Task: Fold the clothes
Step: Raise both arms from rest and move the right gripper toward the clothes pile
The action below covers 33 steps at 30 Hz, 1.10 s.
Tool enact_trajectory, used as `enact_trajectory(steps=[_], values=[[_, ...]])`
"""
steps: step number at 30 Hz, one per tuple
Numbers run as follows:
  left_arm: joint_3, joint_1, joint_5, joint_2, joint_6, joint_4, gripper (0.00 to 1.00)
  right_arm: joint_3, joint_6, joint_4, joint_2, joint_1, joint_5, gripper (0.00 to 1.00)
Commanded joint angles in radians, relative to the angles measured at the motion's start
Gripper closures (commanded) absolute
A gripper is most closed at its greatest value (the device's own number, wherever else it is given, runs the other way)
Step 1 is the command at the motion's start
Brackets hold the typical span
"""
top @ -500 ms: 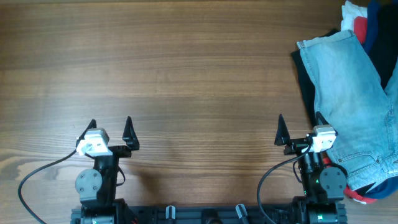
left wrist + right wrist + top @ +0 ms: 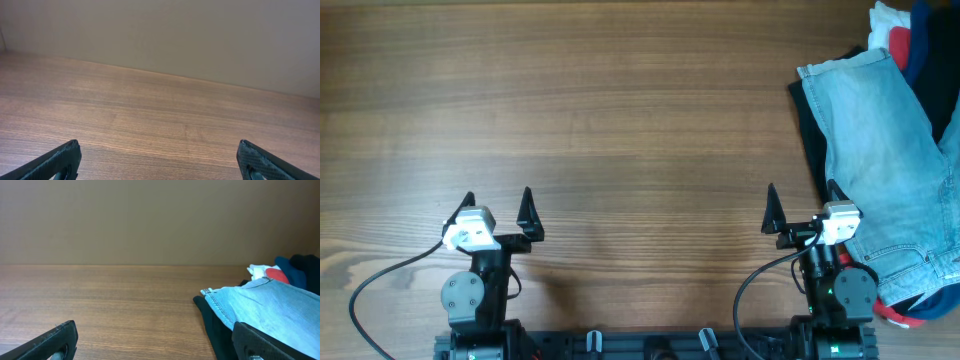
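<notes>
Near the front, the left hand (image 2: 497, 196) and the right hand (image 2: 801, 190) are wide open and hold nothing, and just beside the right hand the light blue jeans (image 2: 880, 150) lie on a black cloth (image 2: 808, 130) at the counter's (image 2: 620, 100) right edge.

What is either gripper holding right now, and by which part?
Nothing is held. The left gripper and the right gripper both stand open with nothing gripped between their fingers. The jeans lie ungripped at the right, over a black garment.
</notes>
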Motion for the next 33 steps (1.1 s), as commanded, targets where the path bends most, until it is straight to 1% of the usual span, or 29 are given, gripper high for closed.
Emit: enact_trajectory(steps=[1,17,19,20,23,25,29,33], values=[[-0.005,-0.006,-0.002,-0.010,0.022,-0.006,0.00,-0.001,0.008,0.003,0.001,0.004,0.002,0.00],[-0.005,-0.006,-0.002,-0.006,0.021,-0.006,0.00,-0.001,0.012,0.002,0.013,0.004,0.002,0.00],[-0.005,-0.006,-0.002,-0.006,0.008,-0.006,0.00,-0.001,0.039,0.002,0.041,0.004,0.003,0.00],[-0.005,-0.006,-0.003,-0.006,-0.024,-0.006,0.00,0.001,0.052,0.001,0.059,0.004,0.003,0.00],[-0.002,-0.006,-0.002,-0.006,-0.137,-0.007,0.00,0.039,0.096,-0.021,0.135,0.004,0.009,0.00],[0.010,-0.006,-0.002,-0.004,-0.188,-0.009,0.00,0.102,0.118,-0.042,0.209,0.004,0.026,0.00],[0.097,-0.006,-0.003,0.061,-0.192,-0.065,0.00,0.261,0.113,-0.124,0.380,0.004,0.026,0.00],[0.235,-0.006,-0.003,0.253,-0.192,-0.157,0.00,0.435,0.108,-0.253,0.595,0.004,0.021,0.00]])
